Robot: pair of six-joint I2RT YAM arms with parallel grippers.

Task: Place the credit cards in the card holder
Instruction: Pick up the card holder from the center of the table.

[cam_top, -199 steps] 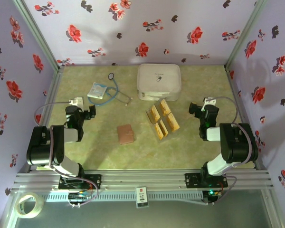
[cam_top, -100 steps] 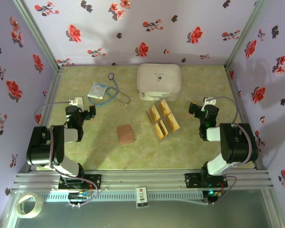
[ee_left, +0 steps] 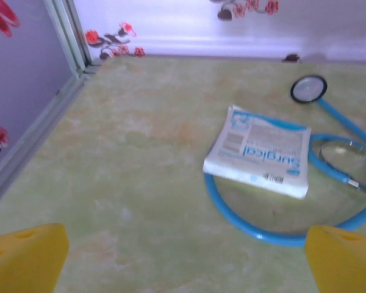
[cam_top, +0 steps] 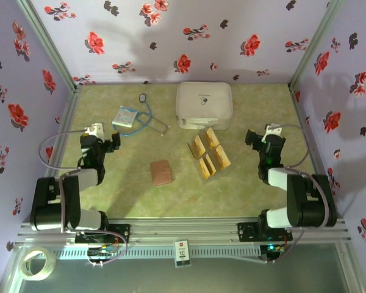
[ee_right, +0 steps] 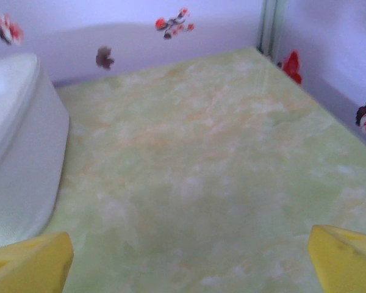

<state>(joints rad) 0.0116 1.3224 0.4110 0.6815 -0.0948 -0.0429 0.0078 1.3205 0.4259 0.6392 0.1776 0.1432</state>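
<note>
Several golden-yellow credit cards (cam_top: 208, 154) lie fanned out on the table right of centre. The reddish-brown card holder (cam_top: 161, 172) lies closed to their left, near the middle. My left gripper (cam_top: 113, 142) hovers at the table's left side, well left of the card holder, and its yellow fingers (ee_left: 24, 256) stand wide apart with nothing between them. At the right side my right gripper (cam_top: 252, 138) is beside the cards, also open and empty, with its yellow fingers (ee_right: 27, 265) spread over bare table.
A large white rounded case (cam_top: 204, 105) stands behind the cards, and its side (ee_right: 18, 140) is close on my right gripper's left. A white-blue packet (ee_left: 259, 159) lies on a blue stethoscope (ee_left: 262, 227) ahead of my left gripper. Flowered walls enclose the table.
Both arms have risen a little. The left gripper has barely shifted sideways, the right gripper likewise. Cards and card holder have not moved.
</note>
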